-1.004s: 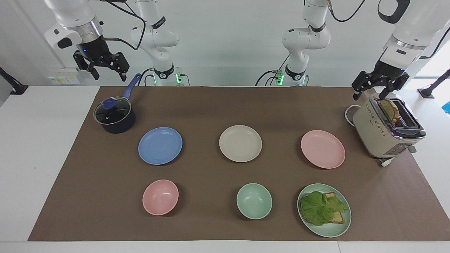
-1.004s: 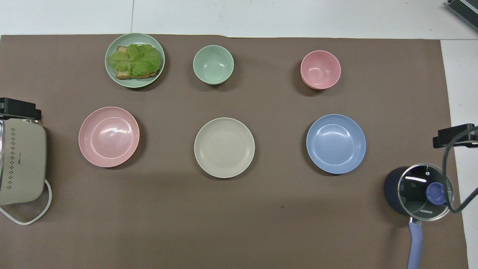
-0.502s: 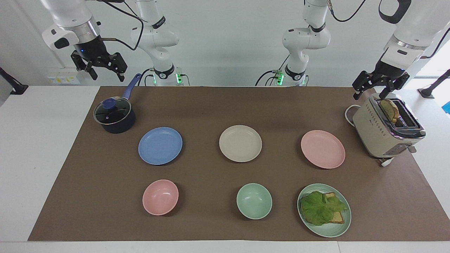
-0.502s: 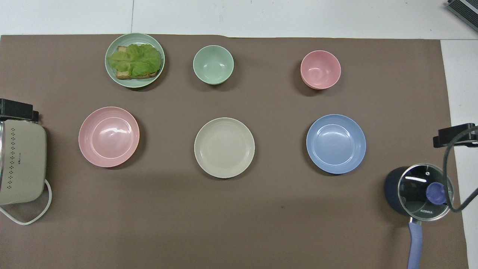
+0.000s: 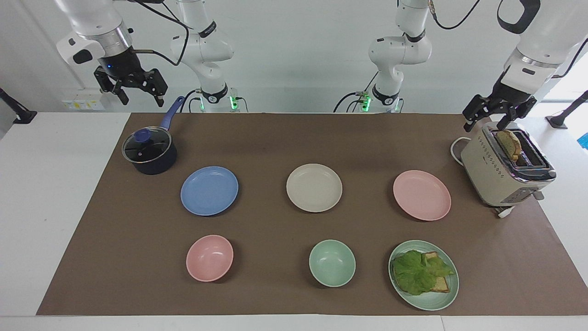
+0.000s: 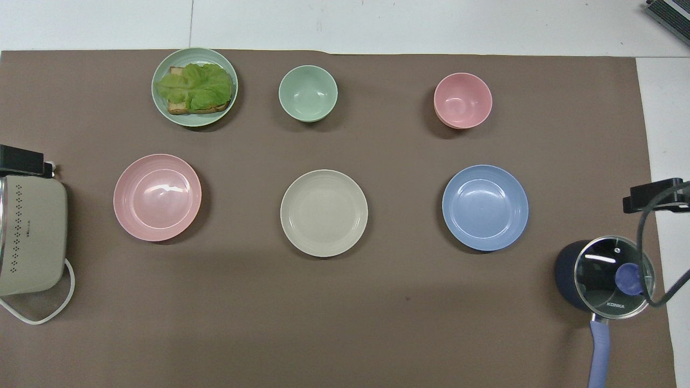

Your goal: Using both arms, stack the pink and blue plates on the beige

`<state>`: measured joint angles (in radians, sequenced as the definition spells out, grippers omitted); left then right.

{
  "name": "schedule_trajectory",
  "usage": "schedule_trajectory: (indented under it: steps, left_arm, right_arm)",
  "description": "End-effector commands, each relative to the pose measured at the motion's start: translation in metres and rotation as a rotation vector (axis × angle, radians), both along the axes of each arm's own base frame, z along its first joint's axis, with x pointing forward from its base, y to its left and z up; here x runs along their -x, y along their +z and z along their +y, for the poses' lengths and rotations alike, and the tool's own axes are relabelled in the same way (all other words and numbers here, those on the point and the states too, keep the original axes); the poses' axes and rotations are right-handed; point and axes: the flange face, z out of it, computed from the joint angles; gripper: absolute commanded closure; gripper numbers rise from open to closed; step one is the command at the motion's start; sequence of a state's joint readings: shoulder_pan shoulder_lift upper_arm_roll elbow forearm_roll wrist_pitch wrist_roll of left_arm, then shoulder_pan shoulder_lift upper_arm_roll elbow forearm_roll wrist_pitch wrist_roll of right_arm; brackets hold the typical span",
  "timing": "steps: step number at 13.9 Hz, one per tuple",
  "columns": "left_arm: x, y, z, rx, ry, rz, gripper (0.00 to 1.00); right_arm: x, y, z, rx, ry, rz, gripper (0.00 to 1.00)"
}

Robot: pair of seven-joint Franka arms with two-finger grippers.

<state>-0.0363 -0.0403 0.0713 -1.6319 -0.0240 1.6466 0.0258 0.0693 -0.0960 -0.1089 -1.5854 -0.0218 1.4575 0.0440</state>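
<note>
Three equal plates lie in a row on the brown mat. The beige plate [image 5: 314, 187] [image 6: 324, 213] is in the middle. The blue plate [image 5: 209, 191] [image 6: 485, 207] lies toward the right arm's end, the pink plate [image 5: 421, 195] [image 6: 157, 196] toward the left arm's end. All three are bare and apart from one another. My right gripper [image 5: 141, 97] [image 6: 655, 195] hangs open and empty, high over the mat's edge by the pot. My left gripper [image 5: 486, 120] [image 6: 21, 160] hangs open and empty just above the toaster.
A lidded dark pot [image 5: 149, 154] with a blue handle stands beside the blue plate, nearer the robots. A beige toaster [image 5: 505, 168] holding a bread slice stands beside the pink plate. Farther from the robots are a pink bowl [image 5: 209, 258], a green bowl [image 5: 332, 263] and a green plate [image 5: 436, 303] with lettuce on toast.
Both grippers have shifted only slightly. No plate has moved.
</note>
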Motion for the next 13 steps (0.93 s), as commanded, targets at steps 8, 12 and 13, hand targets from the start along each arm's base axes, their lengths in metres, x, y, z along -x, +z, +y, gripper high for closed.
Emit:
schedule_trajectory:
  steps: [8,12,13]
  left_arm:
    - [-0.018,-0.159,0.028,-0.019,0.061,0.018,0.0]
    - [-0.028,-0.22,0.027,-0.023,0.058,0.059,0.0]
    - [-0.026,-0.233,0.029,-0.023,0.061,0.073,0.0]
  right_arm:
    - [0.004,0.0,-0.003,0.002,-0.008,-0.012,0.0]
    - [0.002,0.0,-0.004,0.003,-0.008,-0.029,0.0]
    - [0.002,0.001,-0.004,0.003,-0.008,-0.032,0.0]
